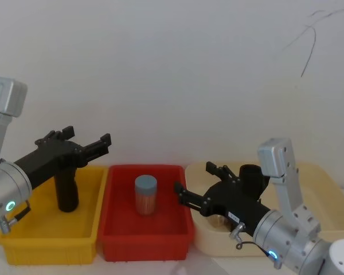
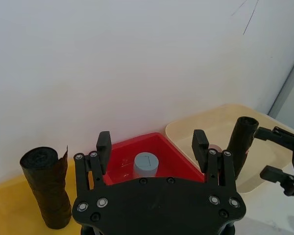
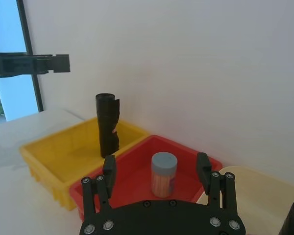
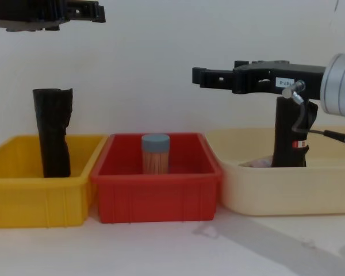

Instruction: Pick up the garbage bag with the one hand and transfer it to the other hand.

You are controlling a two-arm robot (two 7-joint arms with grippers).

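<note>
The yellow bin holds the garbage bag, which stands upright inside. The left gripper hovers above, fingers apart, covering its top. The right gripper gapes empty over the beige bin.

No legible text anywhere. Small white sticker on right gripper: dark print, unreadable. Red-and-white label on side of garbage bag in beige bin: characters too small to read.
</note>
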